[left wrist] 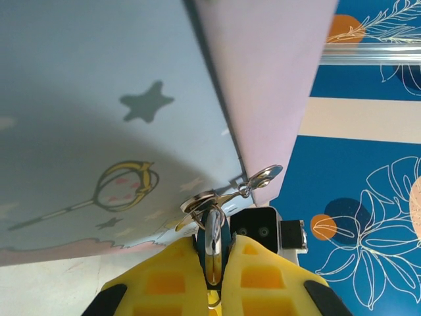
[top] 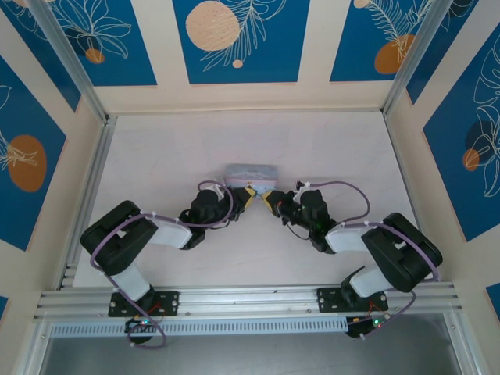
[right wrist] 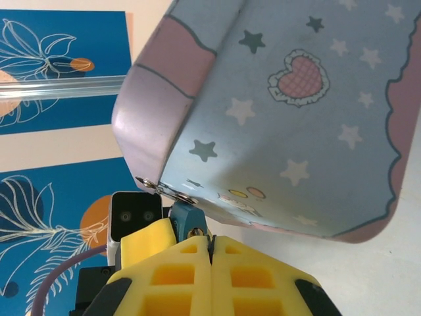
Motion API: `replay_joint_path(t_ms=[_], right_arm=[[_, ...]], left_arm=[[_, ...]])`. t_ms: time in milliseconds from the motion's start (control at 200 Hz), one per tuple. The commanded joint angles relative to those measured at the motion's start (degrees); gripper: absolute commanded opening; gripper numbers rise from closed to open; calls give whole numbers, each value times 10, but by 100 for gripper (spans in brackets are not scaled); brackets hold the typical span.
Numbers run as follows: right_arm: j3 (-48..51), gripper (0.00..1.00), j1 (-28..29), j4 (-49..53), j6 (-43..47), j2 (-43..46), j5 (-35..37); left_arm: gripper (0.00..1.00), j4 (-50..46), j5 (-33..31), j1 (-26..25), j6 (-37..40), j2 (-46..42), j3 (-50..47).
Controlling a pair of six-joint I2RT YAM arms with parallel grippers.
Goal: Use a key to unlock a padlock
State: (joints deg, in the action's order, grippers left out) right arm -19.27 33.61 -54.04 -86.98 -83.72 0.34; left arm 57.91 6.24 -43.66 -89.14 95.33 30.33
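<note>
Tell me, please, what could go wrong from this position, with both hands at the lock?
1. The left hand is shut on the padlock, which is small and partly sticks out above the pads. A twist might turn it in the grip or make it slip.
2. The right hand, shut, sits close against the left one, so their fingers could bump.
3. The padlock sits at the edge of the tin box. A pull might drag the box.

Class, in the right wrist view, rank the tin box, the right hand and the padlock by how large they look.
1. tin box
2. right hand, enlarged by its nearness to the camera
3. padlock, partly hidden
</note>
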Motion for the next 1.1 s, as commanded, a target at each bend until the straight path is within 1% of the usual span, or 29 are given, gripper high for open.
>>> replay_joint_path(t_ms=[0, 165, 390, 555, 900, 995, 1095], right_arm=[[-1, 0, -10, -102, 15, -35, -47], [0, 0, -34, -155, 7, -77, -93], [-12, 0, -46, -138, -5, -87, -113], [-24, 0, -38, -143, -24, -95, -121], [-57, 0, -1, -143, -49, -108, -108], [-62, 0, -1, -150, -51, -119, -110], [-57, 0, -13, -154, -43, -128, -116]], left_arm=[[0, 51, 28, -6, -10, -20, 15], [0, 43, 36, -6, -6, -35, 11], [0, 35, 39, -6, 4, -53, 2], [0, 31, 39, -6, 10, -55, 8], [0, 33, 40, -7, 11, -42, 7], [0, 36, 42, -8, 11, -40, 7], [0, 35, 45, -7, 12, -44, 4]])
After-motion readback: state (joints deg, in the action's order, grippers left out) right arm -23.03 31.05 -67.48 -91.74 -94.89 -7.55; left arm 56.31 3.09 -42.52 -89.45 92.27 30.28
